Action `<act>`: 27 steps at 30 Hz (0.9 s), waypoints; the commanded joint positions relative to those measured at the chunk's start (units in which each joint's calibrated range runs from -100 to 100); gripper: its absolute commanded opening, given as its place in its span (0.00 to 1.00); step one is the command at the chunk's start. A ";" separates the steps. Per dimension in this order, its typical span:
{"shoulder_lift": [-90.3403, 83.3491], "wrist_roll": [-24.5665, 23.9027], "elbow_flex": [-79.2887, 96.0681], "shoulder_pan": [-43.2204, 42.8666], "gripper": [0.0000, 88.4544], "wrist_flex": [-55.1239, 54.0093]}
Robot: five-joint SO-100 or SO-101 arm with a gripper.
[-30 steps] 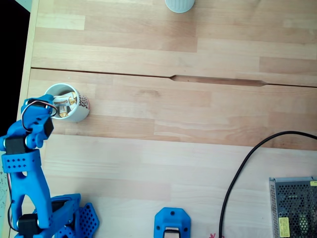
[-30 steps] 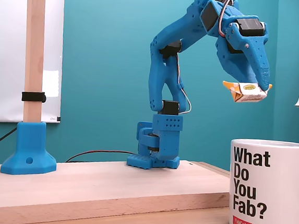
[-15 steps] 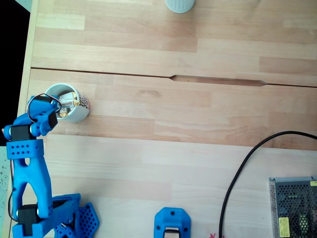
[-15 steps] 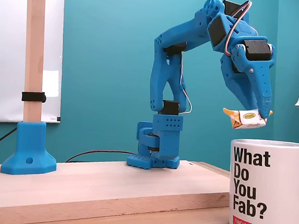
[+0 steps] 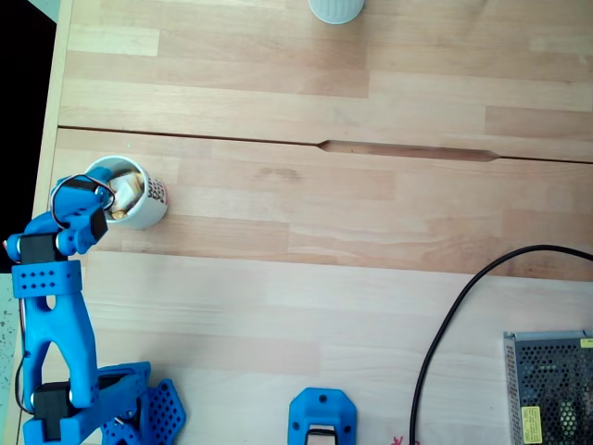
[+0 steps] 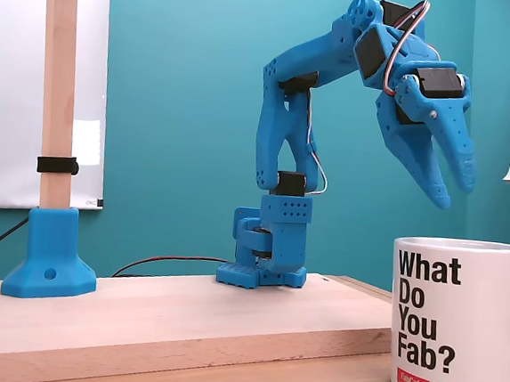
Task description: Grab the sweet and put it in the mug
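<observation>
From the side fixed view I see my blue gripper (image 6: 452, 196) with jaws spread apart and nothing between them, tips pointing down, hanging above and a little behind the rim of the mug (image 6: 459, 325). That mug stands near the camera at the right edge, on the lower front board, white with black "What Do You Fab?" lettering and a small red label low on its wall. The arm's base sits far back on the raised wooden table (image 6: 182, 314).

From the top-down fixed view the mug (image 5: 153, 206) is at the left side of the table (image 5: 324, 260), just below the dark seam between boards. The sweet (image 5: 128, 190) lies inside the mug, a pale wrapped piece with a bit of yellow showing, against the right part of the interior. My gripper (image 5: 113, 197) overlaps the mug's left rim from the lower left; jaw gap is hard to read from this angle.

A pale cup (image 5: 335, 9) sits at the far top edge, well apart from the mug. A black cable (image 5: 454, 315) curves across the right side, next to a metal mesh box (image 5: 548, 385) in the lower right corner. A wooden post (image 6: 59, 84) in a blue foot (image 6: 51, 254) stands at left in the side view.
</observation>
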 commanded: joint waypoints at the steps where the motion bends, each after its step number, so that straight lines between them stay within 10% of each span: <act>1: -0.73 0.15 -2.32 -0.67 0.24 -0.52; 15: -2.62 -0.15 -1.87 -1.91 0.02 0.69; 27: -21.21 -0.34 25.78 3.18 0.06 0.69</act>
